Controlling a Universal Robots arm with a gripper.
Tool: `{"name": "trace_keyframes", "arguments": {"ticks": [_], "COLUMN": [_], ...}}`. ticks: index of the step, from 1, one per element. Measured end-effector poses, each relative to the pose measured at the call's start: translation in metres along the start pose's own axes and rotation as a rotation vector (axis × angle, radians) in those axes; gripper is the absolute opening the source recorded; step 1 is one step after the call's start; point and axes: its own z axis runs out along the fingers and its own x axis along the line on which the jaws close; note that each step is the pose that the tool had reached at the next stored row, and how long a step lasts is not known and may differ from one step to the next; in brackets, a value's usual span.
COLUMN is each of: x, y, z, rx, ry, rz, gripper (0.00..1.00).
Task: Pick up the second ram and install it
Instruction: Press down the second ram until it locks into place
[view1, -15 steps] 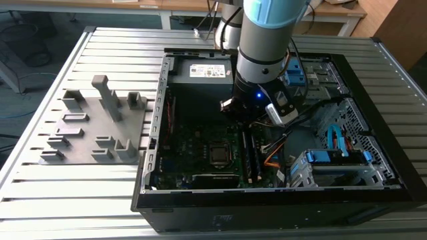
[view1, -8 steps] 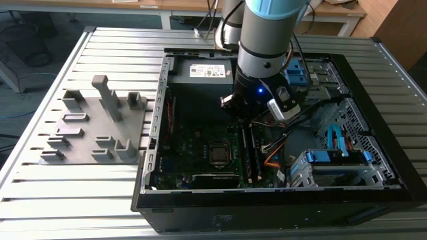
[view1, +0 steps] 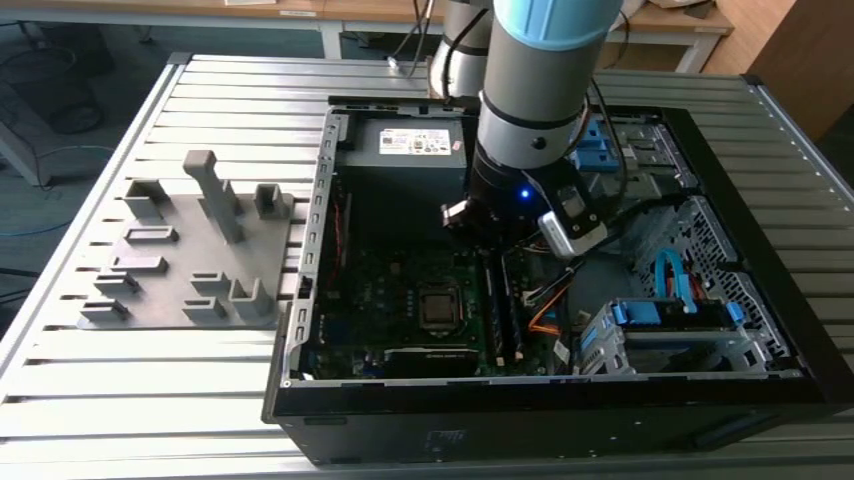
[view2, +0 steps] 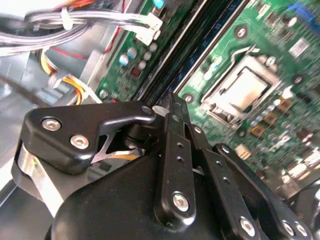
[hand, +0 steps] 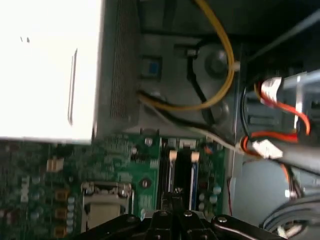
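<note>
The exterior view looks down from high and well back onto the open computer case (view1: 561, 400). Both wrist views sit close above its motherboard (hand: 125, 165), sharing the processor socket (view2: 245, 90).

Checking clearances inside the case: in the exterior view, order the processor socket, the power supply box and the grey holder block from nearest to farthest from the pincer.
1. Processor socket, on the board just below the pincer.
2. Power supply box, at the case's far end.
3. Grey holder block, outside the case, on the exterior view's left.
</note>
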Motion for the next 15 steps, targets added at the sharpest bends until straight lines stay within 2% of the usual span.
{"name": "trace_keyframes", "arguments": {"ticks": [1, 2, 4, 10, 12, 15], "x": [0.0001, 0.0009, 0.0012, 0.0018, 0.0021, 0.0023], "y": [-0.0031, -0.0183, -0.0243, -0.0378, -0.0423, -0.0435], "z": [0.0, 0.0002, 0.0003, 0.0014, 0.0022, 0.0047], "rx": [0.0025, 0.014, 0.0209, 0.0514, 0.0582, 0.0619], "ry": [0.0001, 0.0006, 0.001, 0.0029, 0.0035, 0.0036], "rz": [0.0, 0.0, -0.001, -0.001, -0.002, -0.002], "gripper": [0.1, 0.1, 0.1, 0.1, 0.1, 0.1]}}
